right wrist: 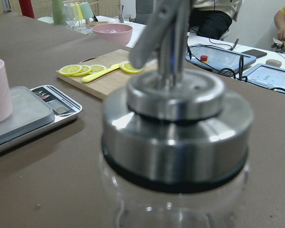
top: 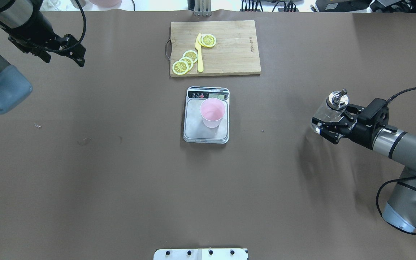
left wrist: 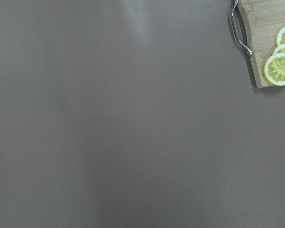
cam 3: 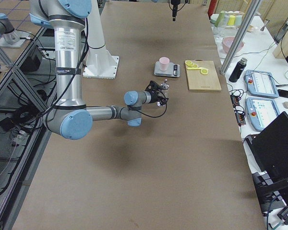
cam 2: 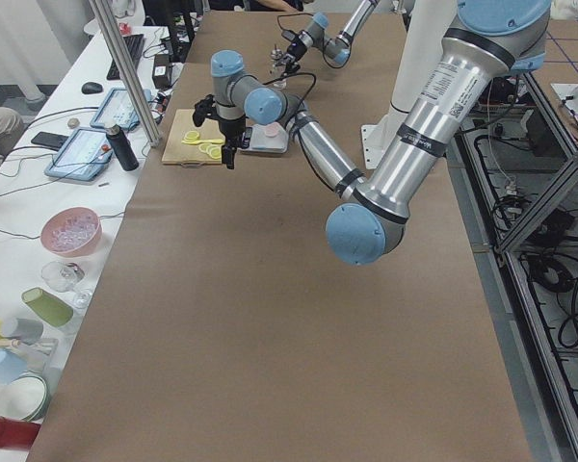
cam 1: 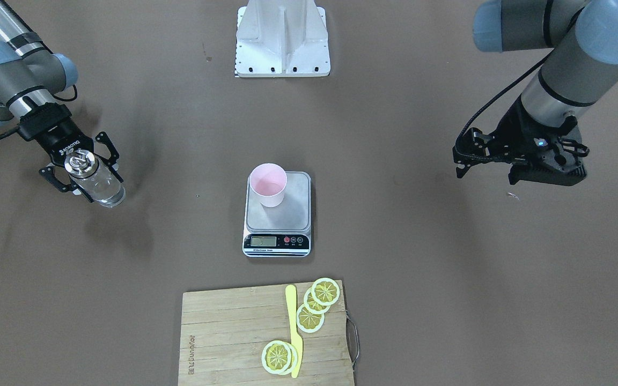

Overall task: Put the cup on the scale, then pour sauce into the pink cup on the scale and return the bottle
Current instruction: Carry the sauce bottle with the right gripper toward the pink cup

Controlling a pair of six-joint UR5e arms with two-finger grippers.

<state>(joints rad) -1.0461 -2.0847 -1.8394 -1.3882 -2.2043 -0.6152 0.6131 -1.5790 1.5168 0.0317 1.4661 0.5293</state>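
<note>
1. Right gripper (top: 332,122): I read the jaws as closed around the body of the glass bottle (top: 324,115), one finger on each side. The bottle stands upright, metal pour-spout cap (right wrist: 175,128) on top, well to the robot's right of the scale (top: 193,134). I cannot tell whether its base touches the table, and the glass is too clear to show the liquid level.

2. Left gripper (top: 77,53): it hangs above the table's far left, beside the cutting board (top: 229,47). The jaws are spread with nothing between them (its wrist camera shows only brown table surface and the board's handle corner with lemon slices on it).

3. Pink cup (top: 212,113): it stands upright on the scale's steel platform, slightly toward the robot's right, behind the black display strip as seen from the operators' side.

4. The board carries lemon slices (top: 181,66) and a yellow knife (top: 199,54).
</note>
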